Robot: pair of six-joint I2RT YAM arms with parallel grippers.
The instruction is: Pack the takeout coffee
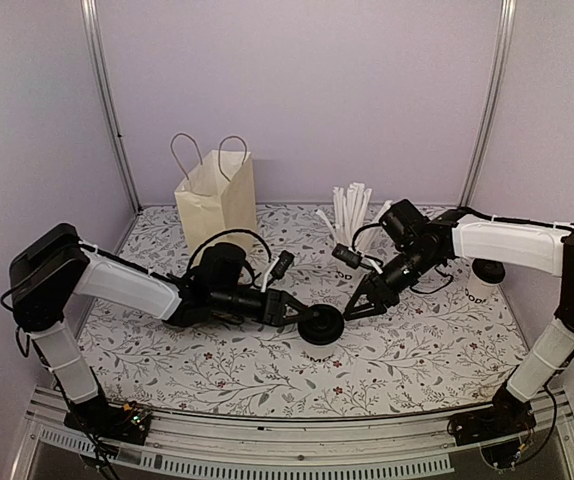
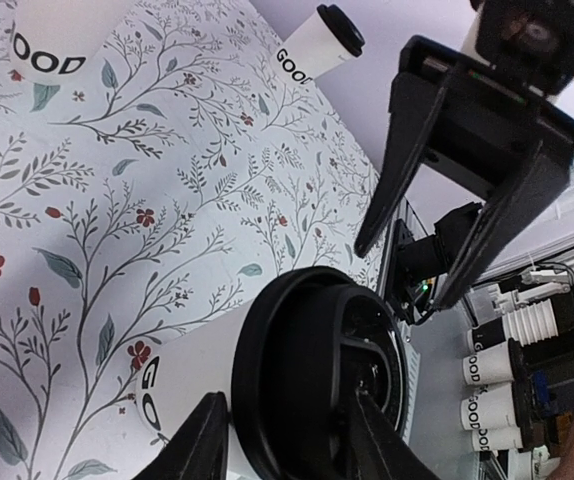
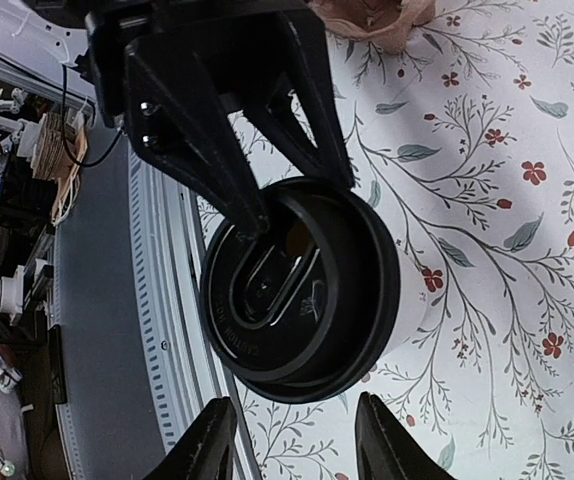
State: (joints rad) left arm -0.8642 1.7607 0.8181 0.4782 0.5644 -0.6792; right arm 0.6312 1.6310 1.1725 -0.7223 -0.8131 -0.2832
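The takeout coffee (image 1: 320,325), a white cup with dark lettering and a black lid, stands upright mid-table; it also shows in the left wrist view (image 2: 307,360) and the right wrist view (image 3: 297,290). My left gripper (image 1: 304,317) reaches it from the left, open, straddling the lid's near rim (image 2: 287,400). One finger is beside the cup wall and the other lies over the lid top. My right gripper (image 1: 359,303) is open and empty just right of the cup, with the lid ahead of its fingertips (image 3: 292,405).
A cream paper bag (image 1: 217,200) stands at the back left. A white cup of long straws (image 1: 352,215) stands at the back centre. A second lidded coffee cup (image 1: 484,280) stands at the right, under my right arm. The table's front rail (image 1: 267,440) is close.
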